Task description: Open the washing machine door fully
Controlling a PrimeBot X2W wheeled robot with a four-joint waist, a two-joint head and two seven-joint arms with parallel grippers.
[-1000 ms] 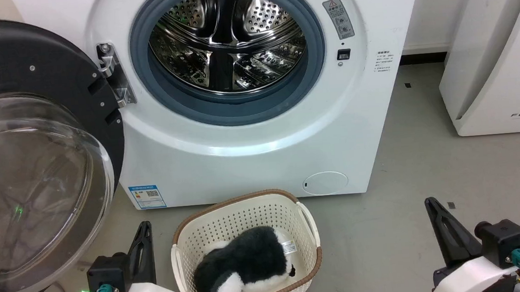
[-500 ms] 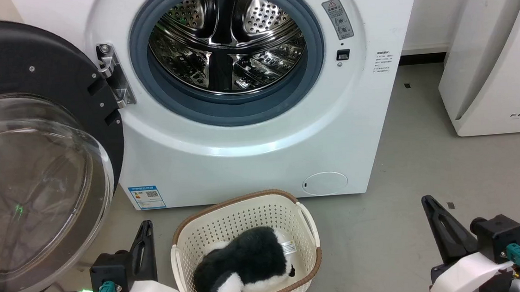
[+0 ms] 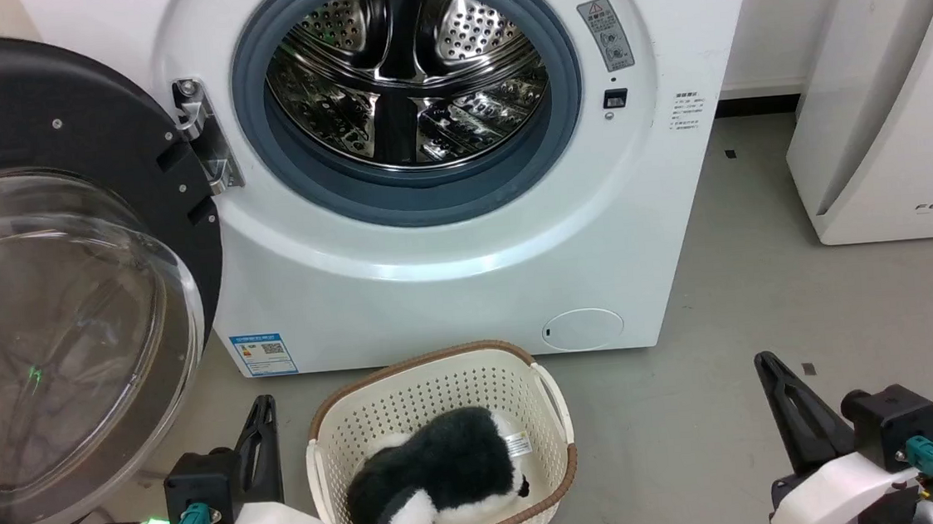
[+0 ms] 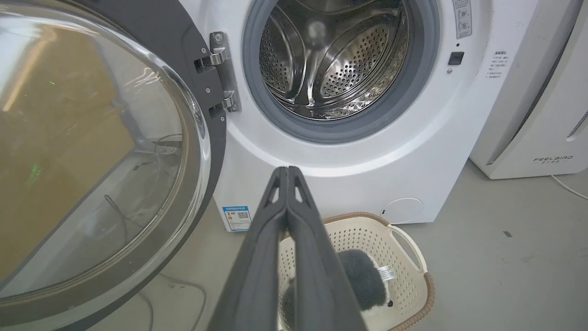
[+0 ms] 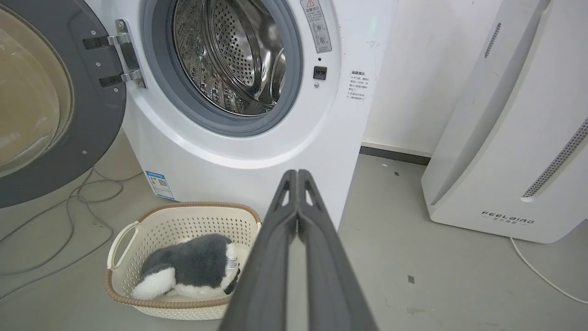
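Hanging wide on its hinge [image 3: 205,133], the washing machine door [image 3: 21,105] stands to the left of the washing machine [image 3: 470,303], its glass bowl facing out and the steel drum [image 3: 406,75] exposed. The left gripper [image 4: 287,170] and right gripper [image 5: 297,173] each press their fingers together on nothing, low on either side of a basket [image 3: 435,393] with a plush toy [image 3: 441,472] inside.

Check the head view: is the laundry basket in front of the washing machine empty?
No, a black-and-white plush toy lies inside the basket.
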